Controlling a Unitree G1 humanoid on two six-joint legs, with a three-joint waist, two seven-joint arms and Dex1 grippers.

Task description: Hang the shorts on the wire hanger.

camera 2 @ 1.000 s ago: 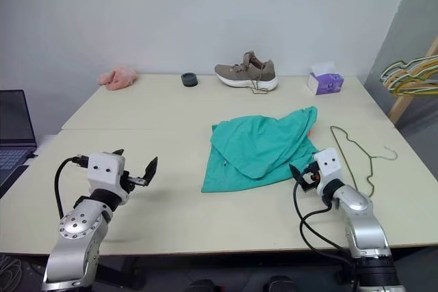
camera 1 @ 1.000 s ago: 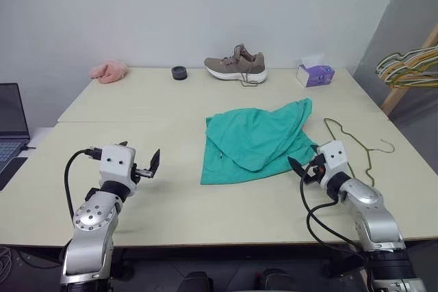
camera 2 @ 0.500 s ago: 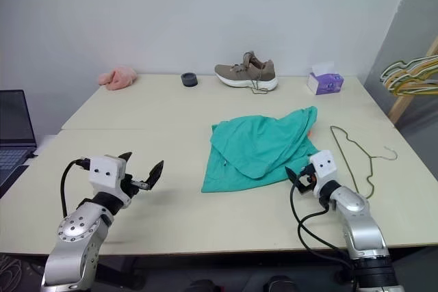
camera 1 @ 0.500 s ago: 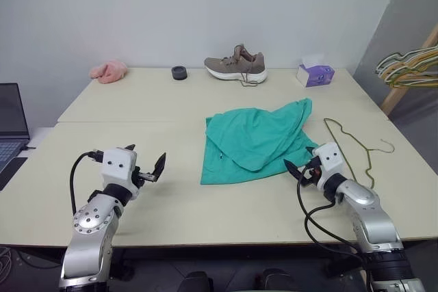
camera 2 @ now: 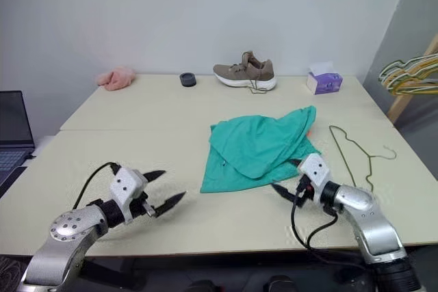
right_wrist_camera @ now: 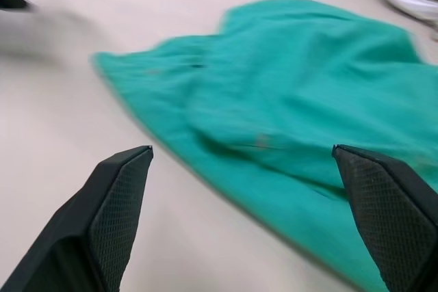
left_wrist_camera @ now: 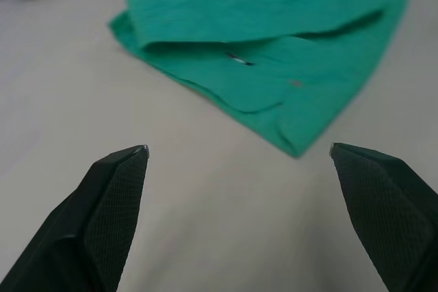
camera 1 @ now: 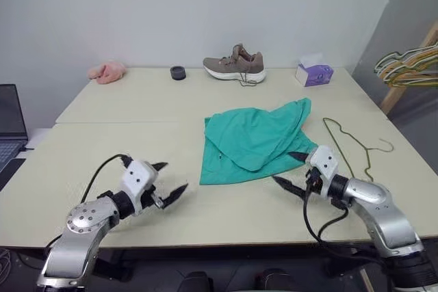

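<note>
1. No legible writing on any item.
2. Left claw (camera 1: pixel 170 181): released, fingers spread wide, low over the bench (camera 1: pixel 102 121), aimed inward toward the shorts (camera 1: pixel 256 138); nothing held.
3. Right claw (camera 1: pixel 290 171): released, fingers spread, aimed inward, tips at the near right edge of the shorts; nothing held.
4. Shorts: crumpled on the bench centre, between the claws.
5. Hanger (camera 1: pixel 352 148): flat on the bench, just right of the shorts, beyond the right claw.

left tool (camera 1: pixel 166 181) swung inward toward the shorts (camera 1: pixel 255 140), right tool (camera 1: pixel 290 169) turned toward them too
</note>
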